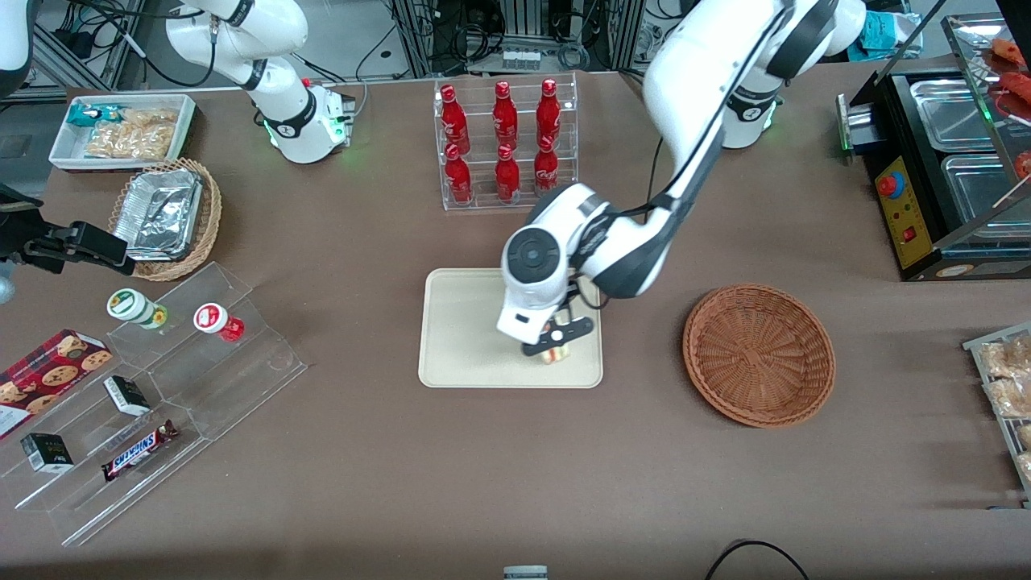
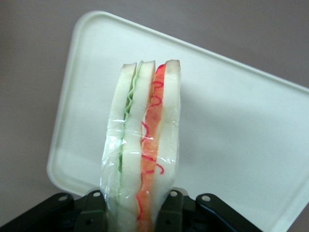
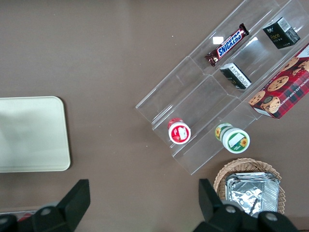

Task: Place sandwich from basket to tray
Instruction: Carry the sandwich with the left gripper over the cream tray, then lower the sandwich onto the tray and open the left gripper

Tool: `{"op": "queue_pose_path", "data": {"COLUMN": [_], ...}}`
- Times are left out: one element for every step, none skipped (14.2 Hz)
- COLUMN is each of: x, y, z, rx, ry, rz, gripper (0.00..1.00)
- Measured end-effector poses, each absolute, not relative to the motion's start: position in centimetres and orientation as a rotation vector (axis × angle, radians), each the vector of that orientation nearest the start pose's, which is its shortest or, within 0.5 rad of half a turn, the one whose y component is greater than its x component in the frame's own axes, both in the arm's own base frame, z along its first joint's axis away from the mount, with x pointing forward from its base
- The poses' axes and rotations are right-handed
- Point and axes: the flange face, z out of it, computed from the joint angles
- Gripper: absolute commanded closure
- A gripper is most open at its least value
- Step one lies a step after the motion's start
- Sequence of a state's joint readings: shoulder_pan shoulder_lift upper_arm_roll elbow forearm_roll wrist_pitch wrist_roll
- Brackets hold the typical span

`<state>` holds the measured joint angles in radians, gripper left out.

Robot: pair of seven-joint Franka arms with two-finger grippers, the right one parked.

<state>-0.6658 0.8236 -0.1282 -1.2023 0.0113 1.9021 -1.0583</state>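
The gripper (image 1: pixel 556 342) clamps the sandwich (image 2: pixel 145 145) over the tray (image 1: pixel 459 338) at the centre of the front frame, near the tray's lower right corner. The basket (image 1: pixel 759 354), right of centre, sits empty (the pick is done). What remains, I judge, is lowering, letting go and backing away.
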Motion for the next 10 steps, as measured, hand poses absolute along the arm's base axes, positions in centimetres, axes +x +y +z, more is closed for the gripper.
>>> {"op": "queue_pose_path", "data": {"x": [53.5, 53.1, 52.6, 52.3, 52.1, 52.0, 52.1, 52.1, 52.1, 52.0], "y": [-52.1, -52.8, -53.2, -53.4, -53.6, -53.6, -53.5, -53.5, -53.5, -53.5], "z": [26.7, 25.6, 24.7, 23.9, 23.5, 23.2, 23.1, 23.0, 22.9, 22.6], "rx": [-3.072, -3.077, -3.077, -3.077, -3.079, -3.081, -3.083, -3.083, -3.081, -3.079], "ry": [-0.397, -0.34, -0.283, -0.226, -0.168, -0.104, -0.05, -0.022, -0.007, -0.001], "rz": [0.219, 0.227, 0.239, 0.249, 0.256, 0.258, 0.258, 0.258, 0.26, 0.264], "gripper": [0.69, 0.69, 0.69, 0.69, 0.69, 0.69, 0.69, 0.68, 0.67, 0.66]}}
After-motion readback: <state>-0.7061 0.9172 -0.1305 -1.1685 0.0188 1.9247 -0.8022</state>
